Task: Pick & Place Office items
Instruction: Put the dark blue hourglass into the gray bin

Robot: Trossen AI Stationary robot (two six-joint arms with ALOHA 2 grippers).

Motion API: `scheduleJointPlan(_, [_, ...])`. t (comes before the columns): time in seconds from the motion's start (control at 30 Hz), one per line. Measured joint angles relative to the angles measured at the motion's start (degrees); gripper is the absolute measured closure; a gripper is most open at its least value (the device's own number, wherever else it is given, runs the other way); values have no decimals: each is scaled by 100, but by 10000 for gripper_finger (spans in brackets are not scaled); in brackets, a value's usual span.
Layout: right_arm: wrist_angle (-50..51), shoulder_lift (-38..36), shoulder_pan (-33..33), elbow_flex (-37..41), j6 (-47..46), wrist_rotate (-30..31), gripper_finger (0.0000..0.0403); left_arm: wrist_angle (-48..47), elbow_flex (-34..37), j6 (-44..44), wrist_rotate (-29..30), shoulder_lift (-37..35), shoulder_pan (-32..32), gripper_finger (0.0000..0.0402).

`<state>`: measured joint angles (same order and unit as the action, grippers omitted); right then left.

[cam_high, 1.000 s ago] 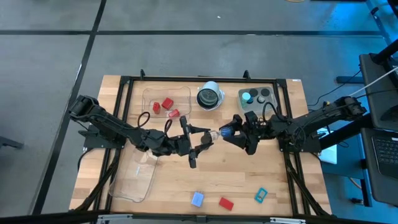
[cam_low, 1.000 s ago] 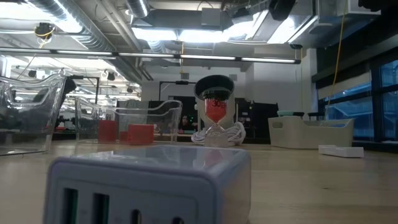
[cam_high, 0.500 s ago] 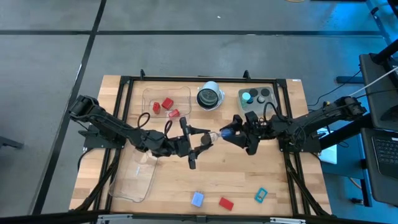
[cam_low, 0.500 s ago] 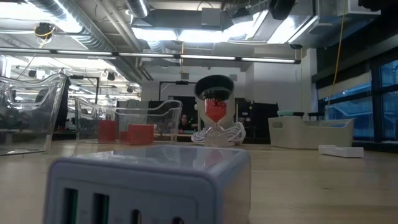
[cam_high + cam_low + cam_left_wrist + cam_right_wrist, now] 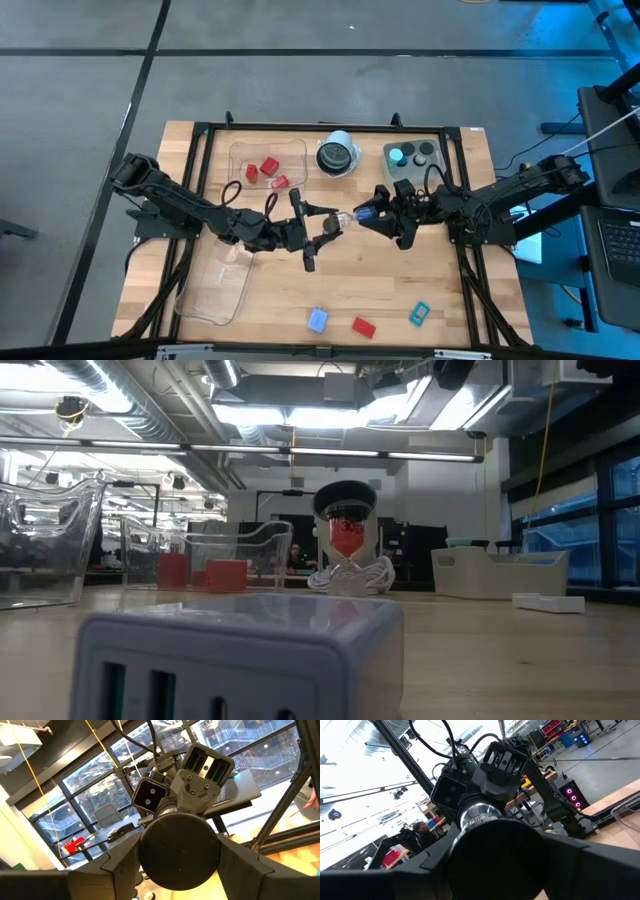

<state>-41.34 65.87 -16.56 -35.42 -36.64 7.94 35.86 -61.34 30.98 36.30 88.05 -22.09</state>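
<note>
An hourglass (image 5: 178,851) is hanging in mid-air over the dead centre of the table, pinched from both sides, so we read this as a hand-over between the arms. The left gripper (image 5: 335,222) comes in from 9 o'clock and has its fingers set fairly narrow, pressed flat on the hourglass's sides. The right gripper (image 5: 362,213) comes in from 3 o'clock and is clamped on the same piece at about the same width. Each wrist view shows the dark round face sitting flush between that arm's own fingers.

What worries us: if the left lets go before the right hold is really firm, the piece drops onto the wood and rolls, being round. If either arm pulls away while both are clamped, it could twist or pop out. The two grippers are also nose to nose, so a sloppy retreat could knock them together.

The rest of the office items are spread around: red blocks (image 5: 269,168) in the clear tray (image 5: 240,155) at 11 o'clock, and a pale-blue rectangle (image 5: 317,320), a red block (image 5: 363,326) and a teal rectangle (image 5: 418,314) along the 6 o'clock edge.
</note>
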Motion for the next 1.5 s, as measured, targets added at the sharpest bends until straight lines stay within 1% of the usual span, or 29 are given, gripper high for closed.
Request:
scheduleJointPlan(0.07, [2, 0, 0, 0, 0, 0, 199, 0, 0, -5, -23, 0, -12, 170])
scheduleJointPlan(0.37, [64, 11, 0, 7, 4, 38, 198, 59, -2, -21, 16, -23, -42, 113])
scheduleJointPlan(0.5, [91, 11, 2, 7, 5, 95, 194, 298, -45, 20, 126, -24, -46, 96])
scheduleJointPlan(0.57, [178, 11, 8, 7, 7, 232, 196, 491, -104, 105, 301, -32, -74, 92])
scheduleJointPlan(0.7, [602, -100, 177, 7, -94, 259, 198, 529, -179, 218, 1108, -148, -174, 90])
scheduleJointPlan(0.8, [1464, -341, 453, 7, -291, 360, 194, 524, -179, 84, 1856, -316, -305, 92])
scheduleJointPlan(0.87, [2124, -526, 705, 7, -463, 513, 194, 530, -179, -14, 2254, -379, -401, 93])
scheduleJointPlan(1.03, [4010, -977, 1419, 7, -736, 1044, 197, 513, -179, -176, 2934, -481, -611, 94])
scheduleJointPlan(1.13, [5019, -1212, 1942, 7, -926, 1213, 196, 490, -179, -184, 3137, -485, -692, 95])
scheduleJointPlan(1.3, [6136, -1496, 2689, -35, -978, 1194, 196, 404, -179, -181, 3212, -485, -719, 95])
scheduleJointPlan(1.4, [6982, -1523, 3008, -280, -954, 1094, 196, 294, -179, -184, 3214, -485, -696, 95])
scheduleJointPlan(1.5, [8003, -1498, 3243, -664, -831, 1128, 195, 213, -179, -181, 3271, -485, -635, 95])
